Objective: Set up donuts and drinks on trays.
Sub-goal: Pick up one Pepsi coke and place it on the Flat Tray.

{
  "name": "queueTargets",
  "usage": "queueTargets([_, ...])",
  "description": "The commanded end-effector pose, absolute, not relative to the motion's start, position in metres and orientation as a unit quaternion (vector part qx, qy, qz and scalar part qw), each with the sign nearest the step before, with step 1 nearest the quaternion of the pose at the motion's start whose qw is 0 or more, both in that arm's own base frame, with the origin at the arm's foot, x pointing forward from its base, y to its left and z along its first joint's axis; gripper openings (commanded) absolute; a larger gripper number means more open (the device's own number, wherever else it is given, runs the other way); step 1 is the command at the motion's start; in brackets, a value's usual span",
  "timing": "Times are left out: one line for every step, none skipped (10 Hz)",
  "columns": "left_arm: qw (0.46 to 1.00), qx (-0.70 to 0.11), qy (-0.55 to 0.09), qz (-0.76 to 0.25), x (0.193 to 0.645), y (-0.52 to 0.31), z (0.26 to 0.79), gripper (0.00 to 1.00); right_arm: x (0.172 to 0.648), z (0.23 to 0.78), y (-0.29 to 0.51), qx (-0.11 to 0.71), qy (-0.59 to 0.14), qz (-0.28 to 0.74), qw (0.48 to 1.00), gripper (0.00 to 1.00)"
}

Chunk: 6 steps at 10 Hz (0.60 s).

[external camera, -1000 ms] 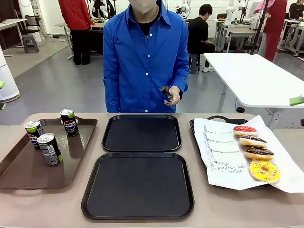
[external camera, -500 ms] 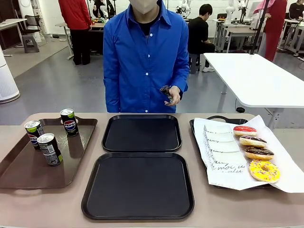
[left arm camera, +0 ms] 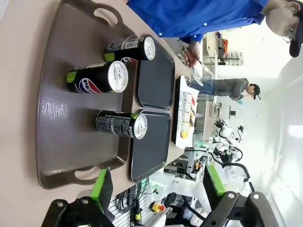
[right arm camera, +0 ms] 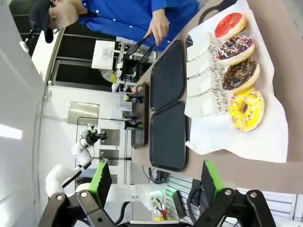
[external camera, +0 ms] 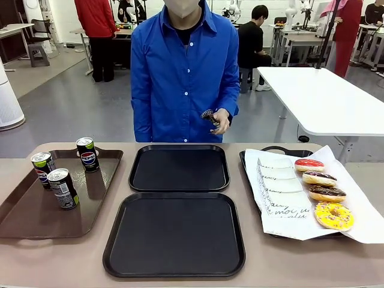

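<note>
Two matching black trays lie mid-table, one far (external camera: pixel 179 168) and one near (external camera: pixel 175 234), both bare. Three black Pepsi cans (external camera: pixel 62 188) stand on a brown tray (external camera: pixel 24 219) at the left. Several donuts lie in a row on white paper at the right: red-iced (external camera: pixel 309 164), two chocolate-topped (external camera: pixel 327 193), and yellow sprinkled (external camera: pixel 333 215). My left gripper (left arm camera: pixel 157 189) hangs open above the table short of the cans (left arm camera: pixel 121 124). My right gripper (right arm camera: pixel 155 182) is open too, off the table's edge near the yellow donut (right arm camera: pixel 245 109). Nothing sits between either pair of fingers.
A person in a blue shirt stands at the far side, holding black tongs (external camera: pixel 210 116) at waist height. White paper sleeves with cursive script (external camera: pixel 282 192) lie beside the donuts on a paper-lined tray (external camera: pixel 247 174). The brown tray has handle cut-outs (left arm camera: pixel 105 16).
Green pad tips that showed at the front view's left and right edges a second ago have gone out of the picture. The person's hand with the tongs shifted slightly.
</note>
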<state>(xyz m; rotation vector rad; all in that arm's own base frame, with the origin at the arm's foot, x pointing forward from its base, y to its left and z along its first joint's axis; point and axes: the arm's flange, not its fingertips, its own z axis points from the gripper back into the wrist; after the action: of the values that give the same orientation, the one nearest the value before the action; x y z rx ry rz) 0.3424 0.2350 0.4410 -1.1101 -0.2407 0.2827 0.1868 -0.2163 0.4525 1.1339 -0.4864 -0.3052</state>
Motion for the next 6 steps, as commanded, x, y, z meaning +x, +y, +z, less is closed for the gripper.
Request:
queueTargets([0.832,-0.527,-0.115,0.129,0.343,0.232,0.4422,1.0,0.1914,0.4554,-0.2166,0.529,-0.234,-0.139,0.804,1.0])
queueTargets([0.832,-0.527,-0.115,0.129,0.343,0.232,0.4422,1.0,0.1914,0.4554,-0.2166,0.529,-0.234,-0.139,0.804,1.0])
queueTargets([0.832,-0.527,-0.115,0.129,0.343,0.232,0.4422,1.0,0.1914,0.4554,-0.2166,0.529,-0.234,-0.139,0.804,1.0])
queueTargets([0.832,-0.527,-0.115,0.129,0.343,0.232,0.4422,1.0,0.1914,0.4554,-0.2166,0.529,-0.234,-0.139,0.804,1.0])
queueTargets([0.832,-0.527,-0.115,0.129,0.343,0.232,0.4422,1.0,0.1914,0.4554,-0.2166,0.529,-0.234,-0.139,0.804,1.0])
queueTargets([0.832,-0.527,-0.115,0.129,0.343,0.232,0.4422,1.0,0.1914,0.4554,-0.2166,0.529,-0.234,-0.139,0.804,1.0])
